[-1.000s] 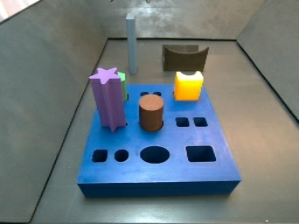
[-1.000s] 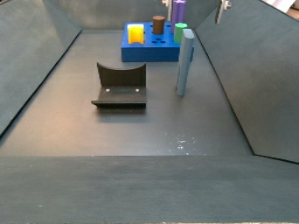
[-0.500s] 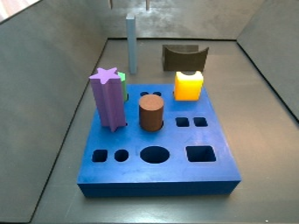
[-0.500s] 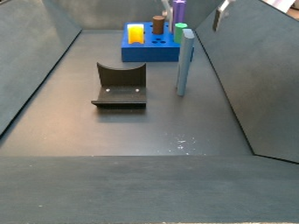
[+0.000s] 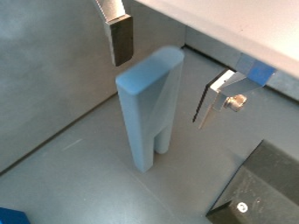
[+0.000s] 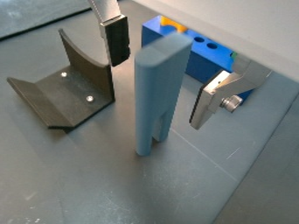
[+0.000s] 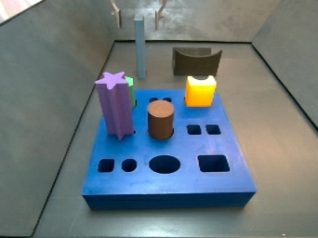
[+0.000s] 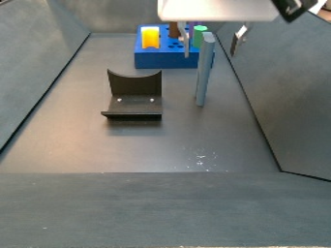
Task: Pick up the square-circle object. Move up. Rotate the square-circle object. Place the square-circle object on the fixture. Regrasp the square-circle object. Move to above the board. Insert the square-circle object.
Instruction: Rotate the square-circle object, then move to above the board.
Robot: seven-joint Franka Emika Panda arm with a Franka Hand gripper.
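1 long slim grey-blue square-circle object [image 5: 149, 105] is standing upright on the floor beside the fixture [image 6: 65, 83]. The gripper [image 6: 163, 74] is hovering over it, 2 fingers [image 6: 114, 39] spread wide, touching nothing.

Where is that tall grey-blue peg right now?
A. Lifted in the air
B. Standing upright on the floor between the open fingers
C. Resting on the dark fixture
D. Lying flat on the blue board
B: the peg stands upright on the floor, the gripper open around it, untouched.
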